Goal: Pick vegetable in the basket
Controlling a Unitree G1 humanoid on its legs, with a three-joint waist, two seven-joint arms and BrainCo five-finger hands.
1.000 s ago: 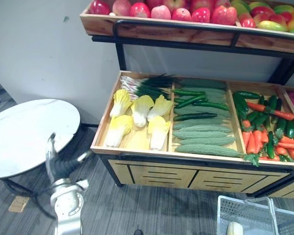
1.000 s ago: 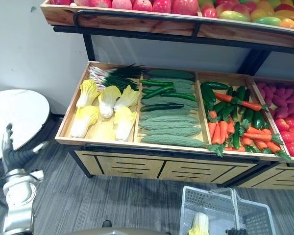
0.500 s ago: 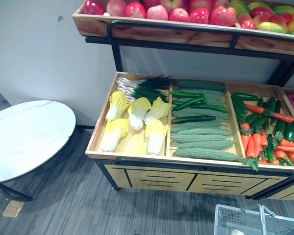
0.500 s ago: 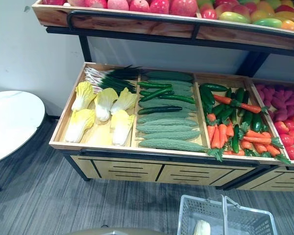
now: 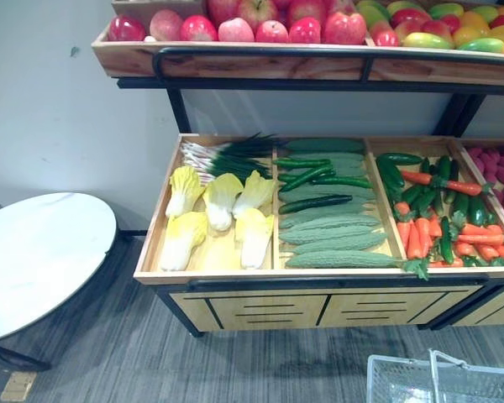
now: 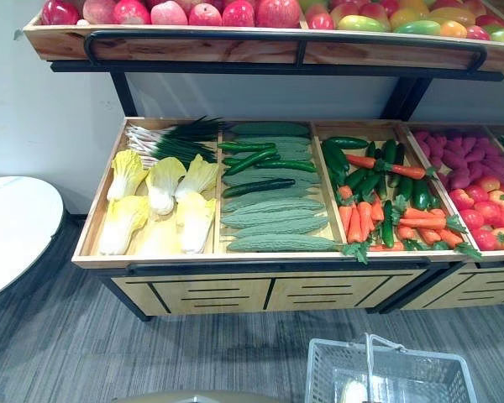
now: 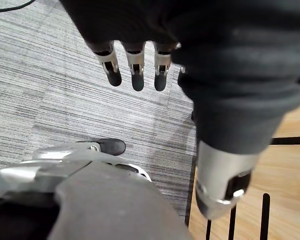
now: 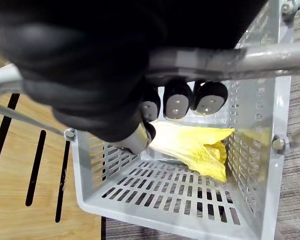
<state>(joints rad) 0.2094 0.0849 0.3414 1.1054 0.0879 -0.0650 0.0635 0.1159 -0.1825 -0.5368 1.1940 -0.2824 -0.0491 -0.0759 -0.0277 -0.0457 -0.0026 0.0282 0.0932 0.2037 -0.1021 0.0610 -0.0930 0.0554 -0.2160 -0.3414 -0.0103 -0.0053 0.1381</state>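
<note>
Gripping the handle point(image 8: 250, 57) of the basket point(image 8: 180, 200) in my right hand point(image 8: 177, 102), one cabbage point(image 8: 195, 145) already inside; my left hand point(image 7: 135, 65) hangs loose, more picking probably left.

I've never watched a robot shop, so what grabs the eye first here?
The lower tray brims with yellow cabbages, gourds and carrots, under a shelf of red apples. In front, the right hand curls round the handle of a grey basket holding a lone cabbage.

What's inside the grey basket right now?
One yellow-leafed cabbage lies on the slotted floor of the basket. The right hand, fingers curled round the handle, covers one end of it and the floor there, so more could be hidden.
</note>
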